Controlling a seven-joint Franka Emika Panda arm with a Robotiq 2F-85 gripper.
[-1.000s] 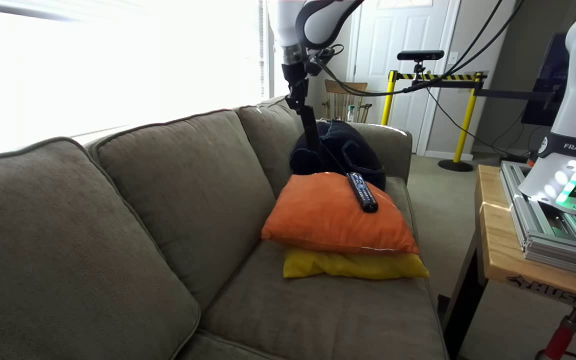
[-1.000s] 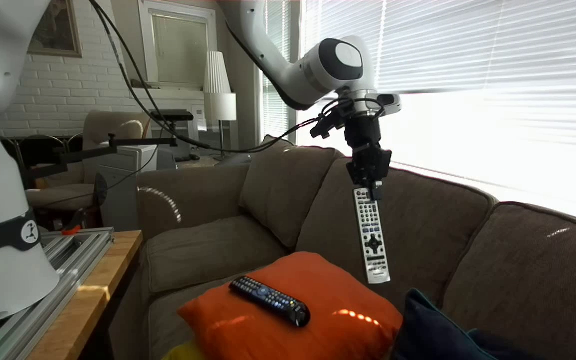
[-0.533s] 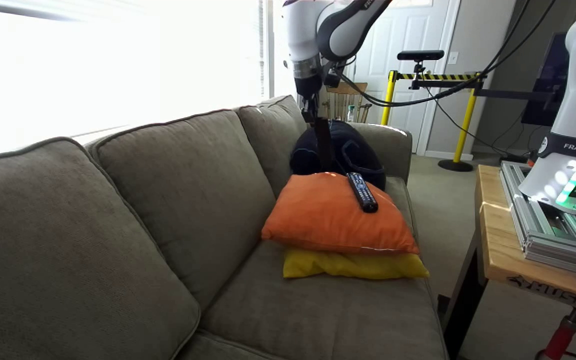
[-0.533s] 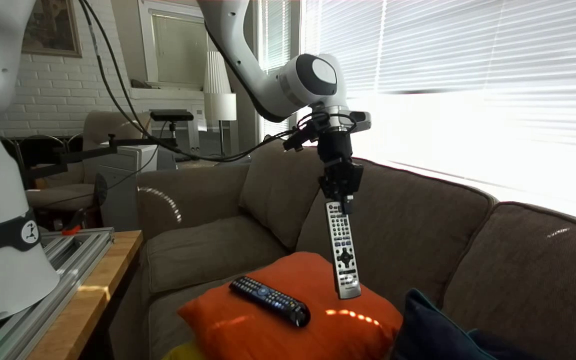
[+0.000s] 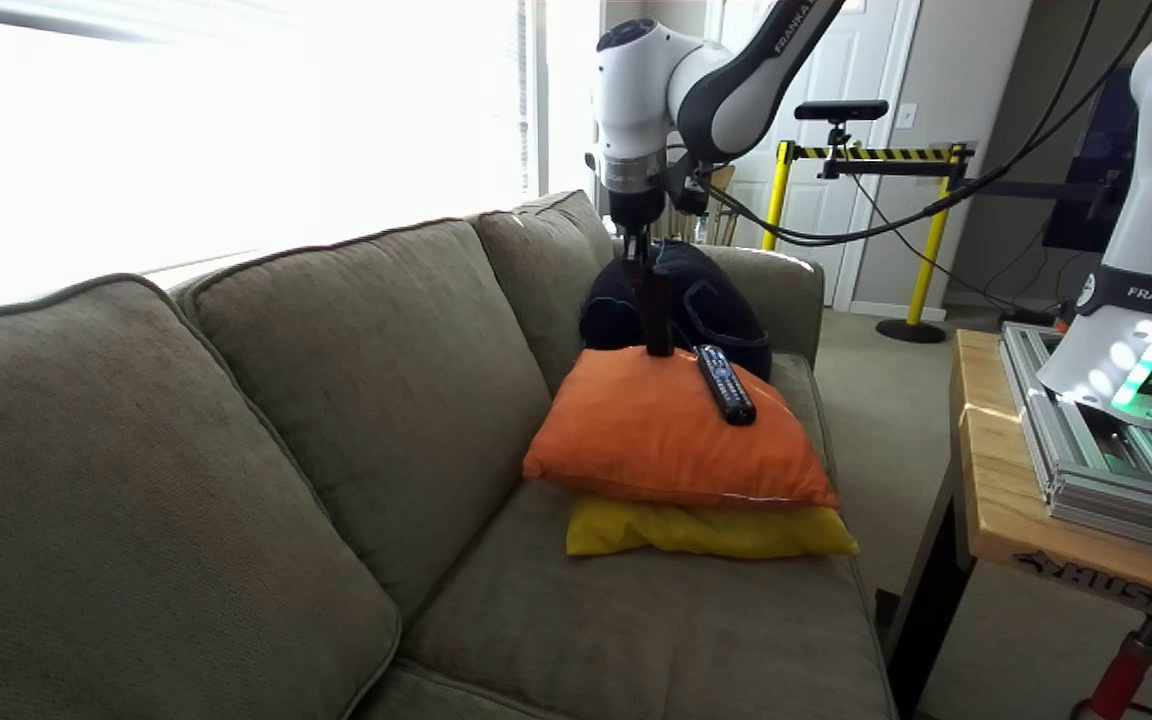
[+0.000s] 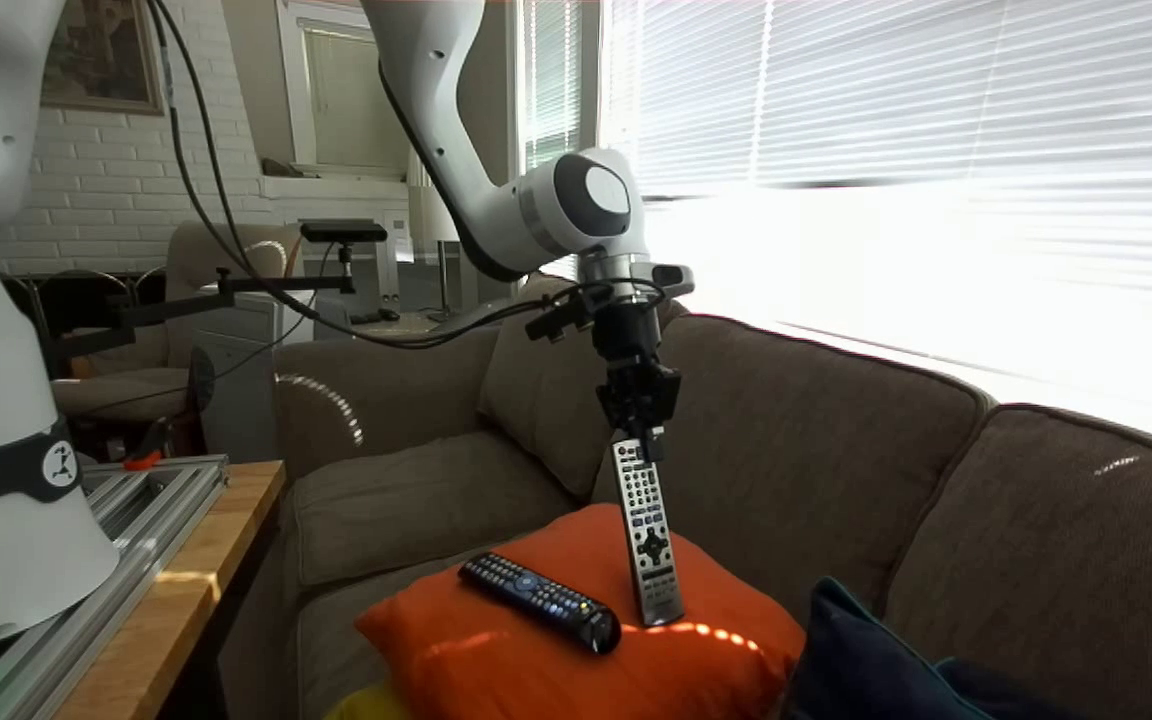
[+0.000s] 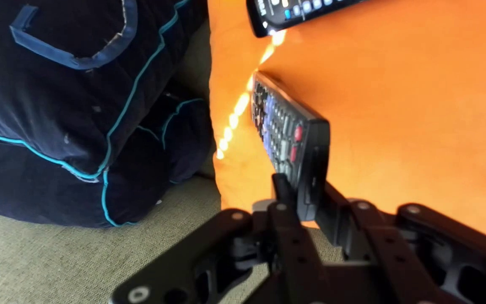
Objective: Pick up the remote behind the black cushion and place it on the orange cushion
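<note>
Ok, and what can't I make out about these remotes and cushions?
The gray remote: in an exterior view its own back hides its front.
The black remote: partly cut off by the wrist view's top edge.
The yellow cushion: mostly hidden by the orange cushion and the bottom edge in an exterior view.
The black cushion: cut off by that same bottom edge.

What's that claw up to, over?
Claw shut on grey remote. Lower end over orange cushion, contact unclear. Black remote lies there too, possibly in the way.
</note>
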